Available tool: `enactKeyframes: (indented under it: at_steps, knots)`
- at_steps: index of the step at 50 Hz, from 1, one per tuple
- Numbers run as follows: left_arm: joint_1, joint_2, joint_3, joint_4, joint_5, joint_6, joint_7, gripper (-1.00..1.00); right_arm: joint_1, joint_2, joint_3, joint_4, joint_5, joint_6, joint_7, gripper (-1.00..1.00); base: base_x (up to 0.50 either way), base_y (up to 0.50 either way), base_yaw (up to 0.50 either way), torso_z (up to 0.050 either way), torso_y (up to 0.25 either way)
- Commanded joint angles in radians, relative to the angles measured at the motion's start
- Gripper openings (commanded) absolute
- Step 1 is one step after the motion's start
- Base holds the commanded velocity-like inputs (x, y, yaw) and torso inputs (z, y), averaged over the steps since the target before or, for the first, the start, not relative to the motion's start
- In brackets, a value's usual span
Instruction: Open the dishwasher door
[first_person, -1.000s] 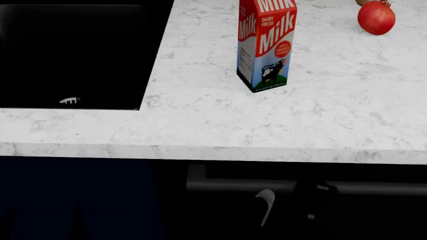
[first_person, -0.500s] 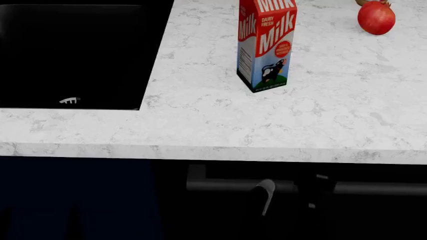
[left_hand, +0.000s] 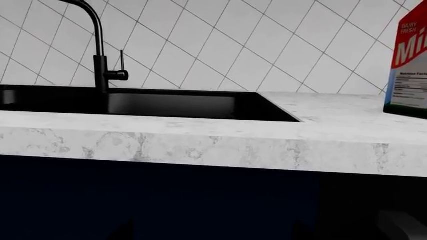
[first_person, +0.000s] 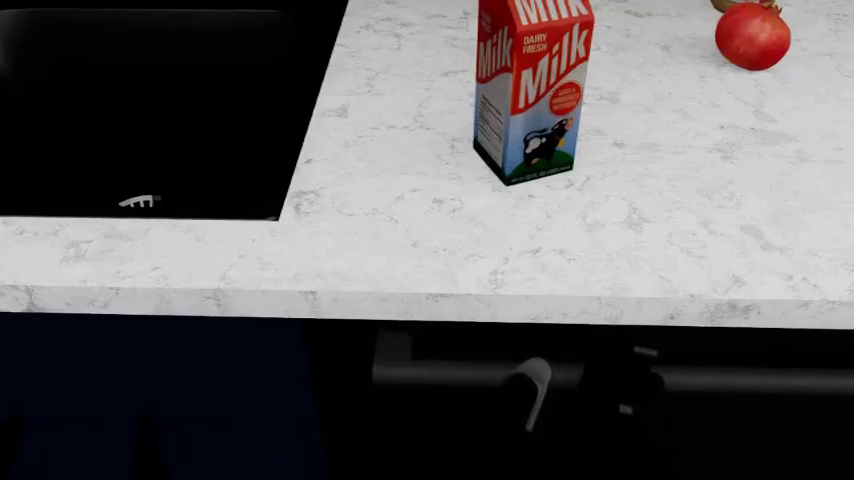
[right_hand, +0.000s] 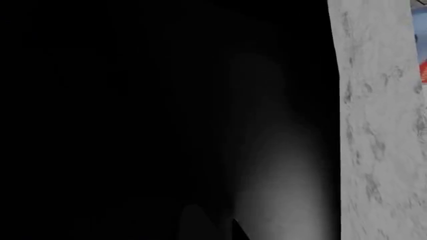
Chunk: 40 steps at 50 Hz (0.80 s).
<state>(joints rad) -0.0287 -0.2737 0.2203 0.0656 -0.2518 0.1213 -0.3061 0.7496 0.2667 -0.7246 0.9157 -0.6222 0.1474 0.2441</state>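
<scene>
Standing on the white marbled bench (first_person: 641, 240), a red and white milk carton (first_person: 531, 88) sits upright a little back from the front edge, with a red pomegranate-like fruit (first_person: 753, 36) well apart from it toward the far right corner. A black sink basin (first_person: 147, 110) is sunk into the bench on the left side, and in the left wrist view a black tap (left_hand: 99, 45) rises behind it against a white diagonally tiled wall (left_hand: 253, 45).

Below the bench's overhanging front lip, the dishwasher door (first_person: 441, 430) is a dark flat panel, and its long horizontal bar handle (first_person: 454, 373) runs rightward just under the lip. A navy cabinet front (first_person: 147, 400) lies beside it to the left.

The right end effector (first_person: 587, 385) is at the handle: a pale curved finger (first_person: 534, 385) crosses the bar from the front, and a dark body sits just to its right against the bar. Whether its fingers are pressed onto the bar or spread around it cannot be told; the right wrist view is almost wholly dark, showing only the bench edge (right_hand: 373, 125).

The left end effector shows only faintly, its dark fingertips spread apart at the bottom edge of the left wrist view.

The narrow gap between lip and handle is shadowed.
</scene>
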Motion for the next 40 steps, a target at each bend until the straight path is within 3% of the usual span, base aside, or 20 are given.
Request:
enactKeyframes:
  at_steps: [1, 40]
  knots:
    - [-0.001, -0.005, 0.003, 0.0, -0.003, 0.0, -0.003, 1.0, -0.062, 0.029, 0.009, -0.109, 0.007, 0.046, -0.043, -1.0, 0.0, 0.0, 0.0, 0.0, 0.0]
    - [-0.015, -0.042, -0.014, 0.019, -0.017, -0.025, -0.022, 1.0, -0.446, 0.245, 0.047, -0.821, -0.059, 0.306, -0.203, -1.0, 0.0, 0.0, 0.0, 0.0, 0.0]
